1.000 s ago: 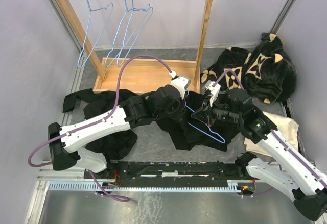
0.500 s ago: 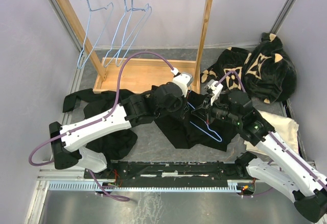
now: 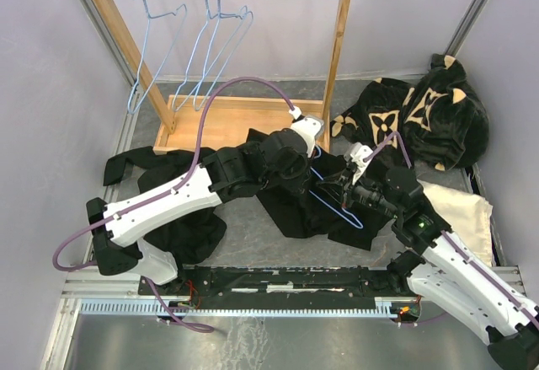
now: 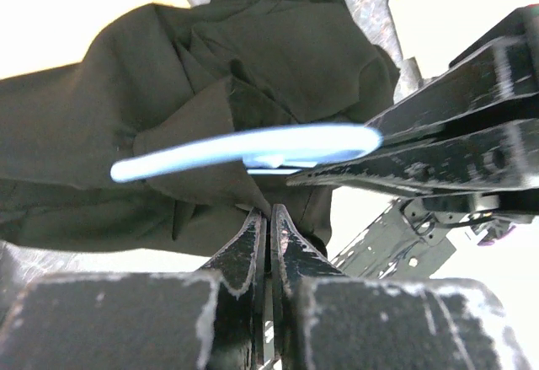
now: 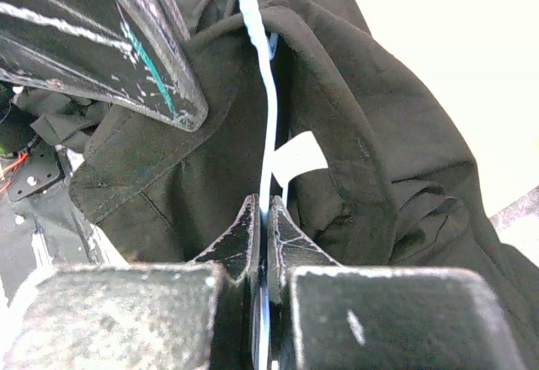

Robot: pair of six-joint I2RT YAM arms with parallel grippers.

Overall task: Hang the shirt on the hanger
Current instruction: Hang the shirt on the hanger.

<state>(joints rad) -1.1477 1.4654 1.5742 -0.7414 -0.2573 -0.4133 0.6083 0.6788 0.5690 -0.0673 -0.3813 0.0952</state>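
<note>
The black shirt [image 3: 290, 210] lies bunched on the table between the arms, partly lifted. My left gripper [image 3: 301, 170] is shut on a fold of its cloth [image 4: 253, 117], jaws pressed together [image 4: 269, 211]. My right gripper [image 3: 333, 186] is shut on the thin light-blue hanger [image 3: 349, 216]; its wire [image 5: 263, 109] runs up from between the jaws [image 5: 265, 208] into the shirt's collar opening, beside the small white tag [image 5: 295, 158]. In the left wrist view the hanger wire [image 4: 253, 147] crosses in front of the cloth. The two grippers are very close together.
A wooden rack [image 3: 337, 58] stands at the back with several more blue hangers [image 3: 206, 41]. A black plush garment with tan flowers [image 3: 421, 117] lies back right. A second black garment [image 3: 160, 176] lies left, a cream cloth [image 3: 459, 210] right.
Both grippers have shifted slightly, carrying the shirt and hanger with them. The left wrist has reached a little farther. Both grips have held.
</note>
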